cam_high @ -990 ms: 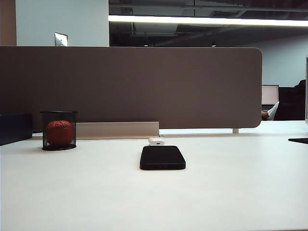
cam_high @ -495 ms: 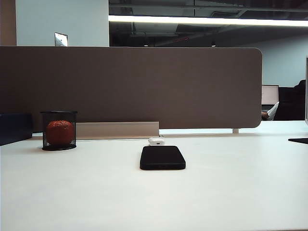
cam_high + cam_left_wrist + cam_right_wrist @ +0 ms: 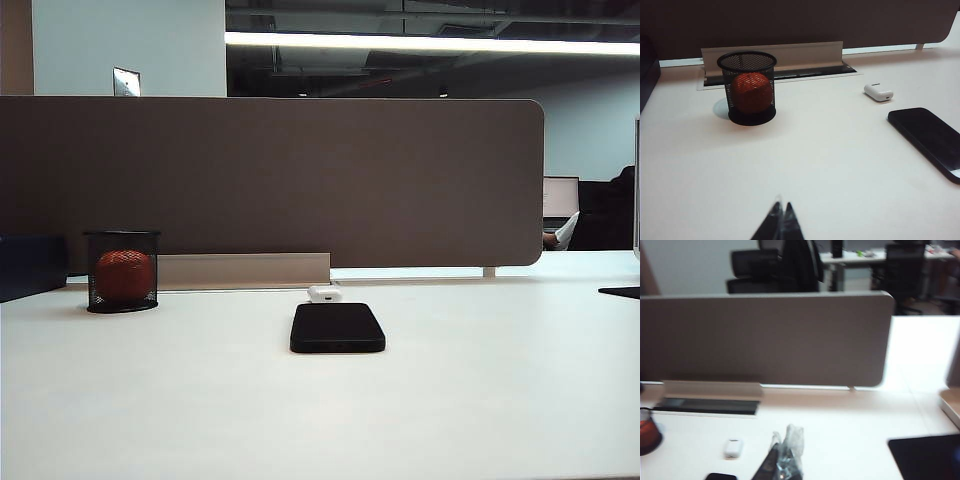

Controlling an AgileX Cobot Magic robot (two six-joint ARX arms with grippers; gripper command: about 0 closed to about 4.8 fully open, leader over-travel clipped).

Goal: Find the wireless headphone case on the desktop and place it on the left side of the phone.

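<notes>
The wireless headphone case (image 3: 323,293) is a small white pebble lying on the white desktop (image 3: 480,400), just behind the far edge of the black phone (image 3: 338,327). Neither arm shows in the exterior view. In the left wrist view my left gripper (image 3: 782,207) hangs shut and empty over bare table, with the case (image 3: 878,92) and phone (image 3: 930,137) well away from it. My right gripper (image 3: 785,440) is shut on nothing and held above the desk. The case (image 3: 733,448) lies a short way to one side of it, and a corner of the phone (image 3: 720,476) just shows.
A black mesh cup (image 3: 122,271) with an orange ball stands at the left. A brown partition (image 3: 270,180) and a cable tray (image 3: 245,268) run along the desk's back. A dark mat (image 3: 925,457) lies at the far right edge.
</notes>
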